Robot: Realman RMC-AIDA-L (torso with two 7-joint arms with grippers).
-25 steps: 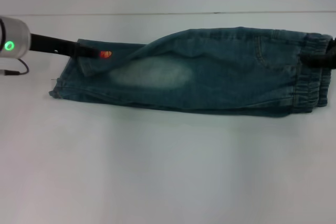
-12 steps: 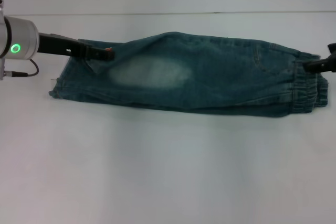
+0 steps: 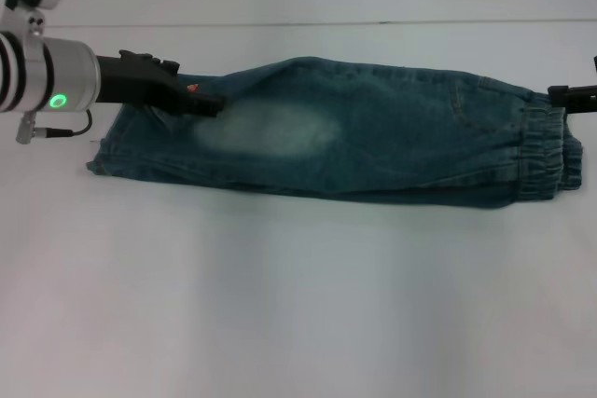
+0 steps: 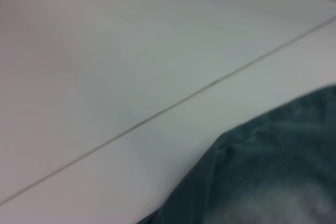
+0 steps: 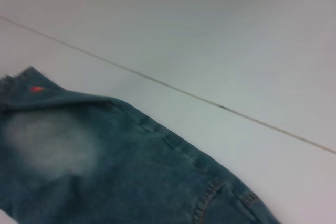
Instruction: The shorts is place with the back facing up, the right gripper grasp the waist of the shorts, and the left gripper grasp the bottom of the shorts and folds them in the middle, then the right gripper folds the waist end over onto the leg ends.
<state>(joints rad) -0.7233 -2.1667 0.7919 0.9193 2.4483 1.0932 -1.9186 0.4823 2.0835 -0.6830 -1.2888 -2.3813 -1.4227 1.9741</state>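
Note:
The blue denim shorts [image 3: 373,132] lie folded lengthwise across the table, leg ends at the left and elastic waist [image 3: 550,151] at the right, with a faded pale patch [image 3: 266,128] near the legs. My left gripper [image 3: 207,103] reaches in from the left, low over the upper leg end beside the patch, and a small orange mark shows at its tip. My right gripper [image 3: 567,95] sits at the far right, just above the waistband's upper corner. The left wrist view shows a denim fold [image 4: 273,177]. In the right wrist view the shorts [image 5: 115,166] stretch away.
The white table [image 3: 298,305] spreads wide in front of the shorts. A thin seam line [image 3: 382,22] runs across the table behind them. The left arm's silver wrist with a green light [image 3: 58,100] hangs over the table's left edge.
My left gripper has slid right along the upper leg end toward the pale patch. My right gripper has drawn back right and up off the waistband, which now lies flatter.

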